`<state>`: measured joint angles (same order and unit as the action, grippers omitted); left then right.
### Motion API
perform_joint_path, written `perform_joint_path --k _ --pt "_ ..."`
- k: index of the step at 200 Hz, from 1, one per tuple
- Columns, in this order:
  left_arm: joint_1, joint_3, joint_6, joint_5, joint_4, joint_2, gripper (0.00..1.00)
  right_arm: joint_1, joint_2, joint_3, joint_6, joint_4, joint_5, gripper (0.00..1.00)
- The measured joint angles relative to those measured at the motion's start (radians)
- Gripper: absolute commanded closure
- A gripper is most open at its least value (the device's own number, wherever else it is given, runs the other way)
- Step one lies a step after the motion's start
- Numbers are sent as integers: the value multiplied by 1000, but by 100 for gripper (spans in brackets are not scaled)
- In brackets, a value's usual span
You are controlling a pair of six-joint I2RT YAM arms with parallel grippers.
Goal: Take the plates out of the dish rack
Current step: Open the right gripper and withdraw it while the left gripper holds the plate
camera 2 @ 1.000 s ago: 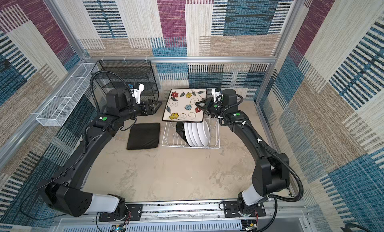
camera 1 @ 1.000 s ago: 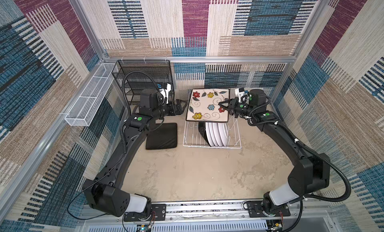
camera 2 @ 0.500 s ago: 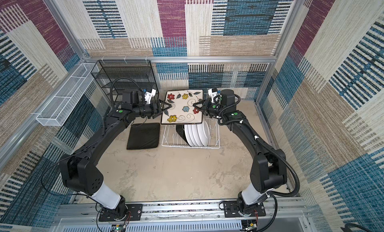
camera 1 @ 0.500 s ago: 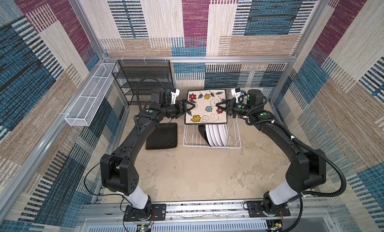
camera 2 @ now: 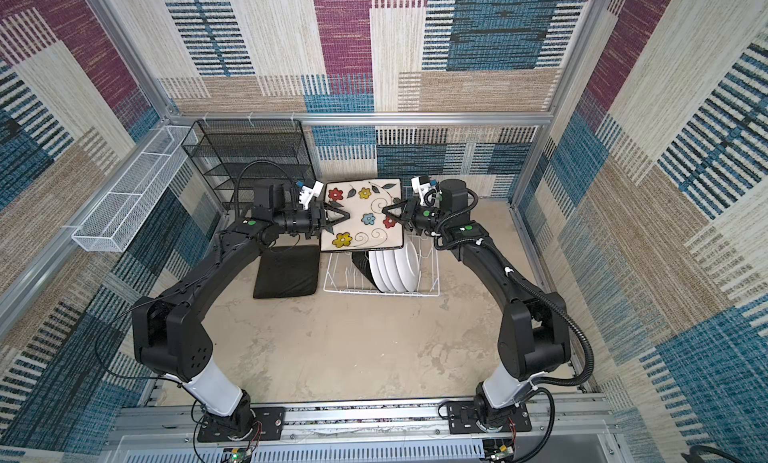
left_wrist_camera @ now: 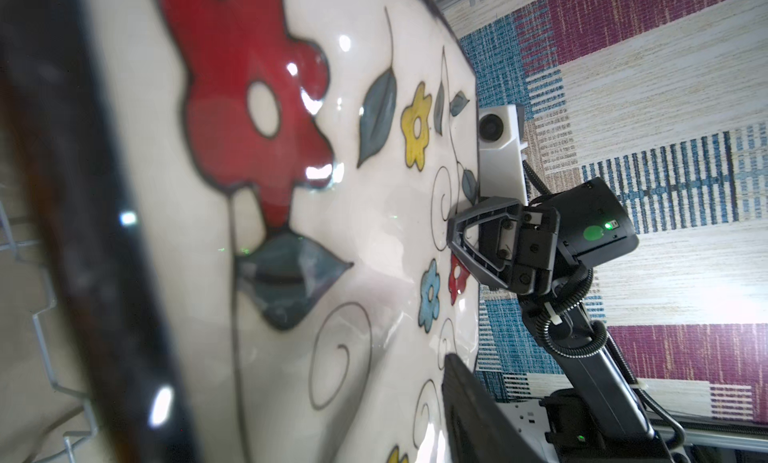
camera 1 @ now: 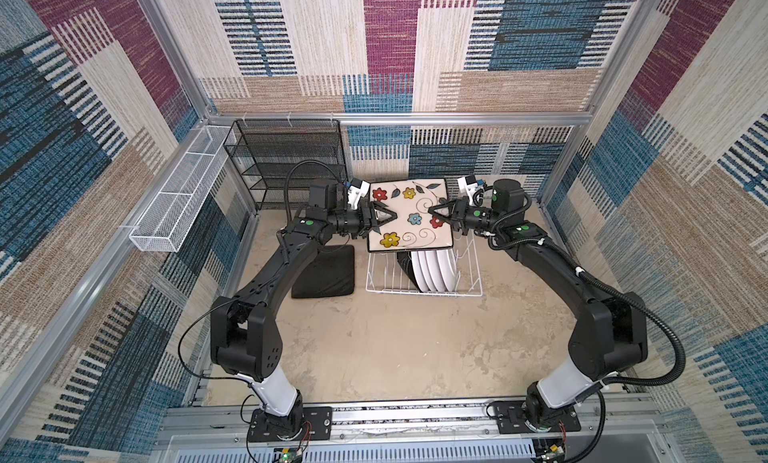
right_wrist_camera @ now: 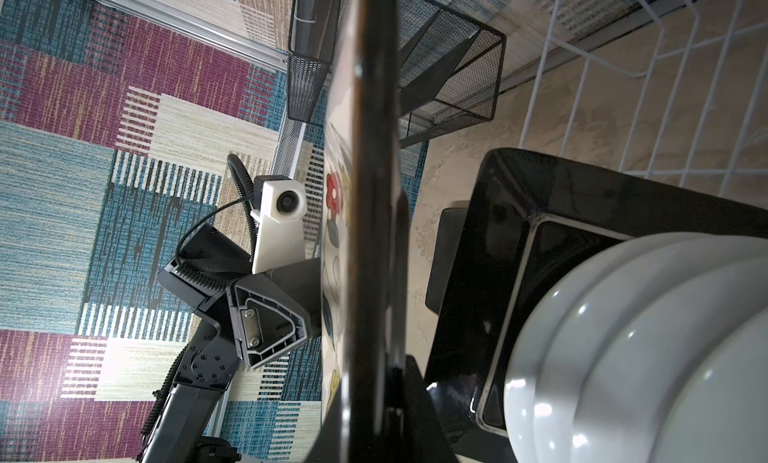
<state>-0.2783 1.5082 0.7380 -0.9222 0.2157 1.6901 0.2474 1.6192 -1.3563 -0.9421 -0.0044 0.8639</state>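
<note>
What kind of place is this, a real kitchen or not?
Probably a robot test cell, not a kitchen: patterned walls on an aluminium frame, two arms bolted to a base rail, one dish rack.

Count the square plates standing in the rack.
1: a black-backed square plate, in the dish rack left of the round white plates. The held flowered plate may hide more.

Patchwork woven walls point(camera 1: 390, 45), beige mottled floor point(camera 1: 395, 348), black mesh shelf point(camera 1: 286, 149)
</note>
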Motion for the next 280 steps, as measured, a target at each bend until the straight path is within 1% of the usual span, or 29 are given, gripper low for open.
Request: perform_joint_path --k 15,39,50,61,82,99,112,158,183,194,208,218,243,265,270,280 --pt "-1 -8 21 -12 -27 2 58 0 0 8 -1 15 4 100" --pt "1 -21 58 -26 -55 10 76 -3 2 15 -3 35 16 100" --pt "3 -25 81 -28 -56 10 81 -3 3 19 -4 45 19 100" --pt "6 -26 102 -53 -73 10 86 -6 4 22 -15 53 25 100" --pt "9 -27 125 -74 -102 6 100 -11 6 26 -14 69 34 100" --pt "9 -31 125 -72 -108 5 100 -11 7 26 -15 76 33 100" --pt "9 -31 132 -76 -108 4 100 -12 8 30 -19 75 34 94" --pt "7 -31 120 -64 -105 -8 100 -10 5 31 -14 67 22 68" --pt "3 -31 99 -50 -77 -19 100 -2 -17 41 -3 63 -2 57" --pt "3 -31 95 -47 -71 -25 100 0 -24 41 0 63 -11 45" --pt "1 -27 85 -41 -53 -30 100 1 -32 41 5 67 -12 36" --pt "0 -24 74 -36 -35 -33 100 1 -38 41 8 67 -20 26" --pt "0 -12 48 -18 34 -45 100 0 -59 41 39 51 -64 11" --pt "2 3 10 -7 77 -61 100 0 -97 41 90 29 -103 4" --pt "3 8 -6 -5 86 -65 100 0 -105 41 102 26 -113 0" --pt "6 17 -13 -2 103 -72 100 0 -122 39 127 17 -128 0"
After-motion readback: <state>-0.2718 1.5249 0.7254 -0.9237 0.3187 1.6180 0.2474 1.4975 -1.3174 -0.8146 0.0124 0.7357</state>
